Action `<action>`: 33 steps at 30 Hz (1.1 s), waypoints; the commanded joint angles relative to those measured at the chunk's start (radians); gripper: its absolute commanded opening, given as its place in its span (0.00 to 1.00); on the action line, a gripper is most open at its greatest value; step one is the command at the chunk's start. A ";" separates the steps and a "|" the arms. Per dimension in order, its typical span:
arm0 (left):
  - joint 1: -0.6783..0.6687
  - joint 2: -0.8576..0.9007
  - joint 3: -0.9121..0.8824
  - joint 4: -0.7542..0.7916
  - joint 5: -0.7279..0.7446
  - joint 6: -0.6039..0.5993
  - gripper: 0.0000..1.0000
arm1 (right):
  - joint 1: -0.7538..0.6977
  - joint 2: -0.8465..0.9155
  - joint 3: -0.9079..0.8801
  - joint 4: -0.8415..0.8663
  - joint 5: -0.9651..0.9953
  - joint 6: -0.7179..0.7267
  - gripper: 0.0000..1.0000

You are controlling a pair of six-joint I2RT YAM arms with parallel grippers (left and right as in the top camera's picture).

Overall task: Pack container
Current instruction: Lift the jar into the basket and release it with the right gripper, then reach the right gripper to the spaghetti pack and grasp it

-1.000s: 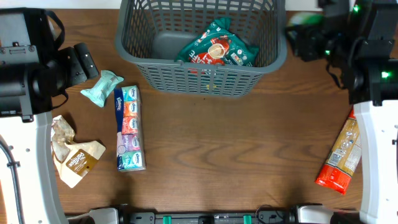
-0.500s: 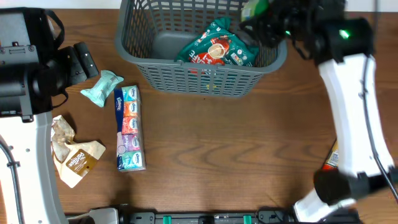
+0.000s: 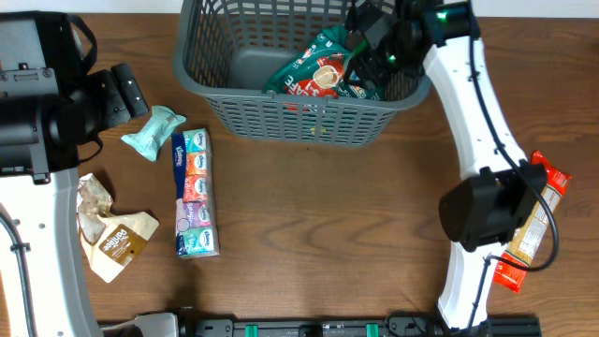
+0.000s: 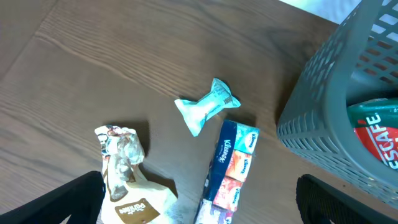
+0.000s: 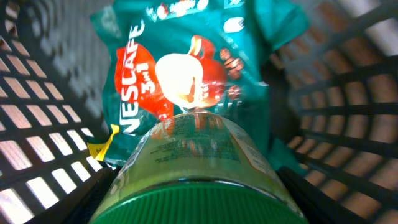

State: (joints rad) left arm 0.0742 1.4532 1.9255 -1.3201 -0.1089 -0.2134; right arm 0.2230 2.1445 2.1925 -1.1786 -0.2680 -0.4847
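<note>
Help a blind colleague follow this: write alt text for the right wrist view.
The right pincer holds a clear jar with a green ribbed lid, filling the foreground, above a teal Nescafe 3in1 packet lying in the container. Its dark slotted walls rise on both sides.

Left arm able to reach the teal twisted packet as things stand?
Probably yes. The left hand hangs open just beside the teal packet, with nothing on top of it; the tissue multipack lying close along one side may crowd a finger.
</note>
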 commanded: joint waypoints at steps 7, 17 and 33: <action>0.003 0.004 -0.006 -0.004 -0.008 -0.006 0.99 | 0.010 0.056 0.032 -0.039 0.105 -0.029 0.27; 0.003 0.004 -0.006 -0.006 -0.008 -0.006 0.99 | 0.008 0.061 0.032 -0.074 0.114 -0.029 0.73; 0.003 0.004 -0.006 -0.003 -0.008 -0.006 0.99 | 0.010 -0.002 0.117 -0.043 0.109 -0.011 0.89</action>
State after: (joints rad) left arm 0.0742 1.4532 1.9255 -1.3235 -0.1089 -0.2134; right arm 0.2337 2.2002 2.2299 -1.2228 -0.1795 -0.5098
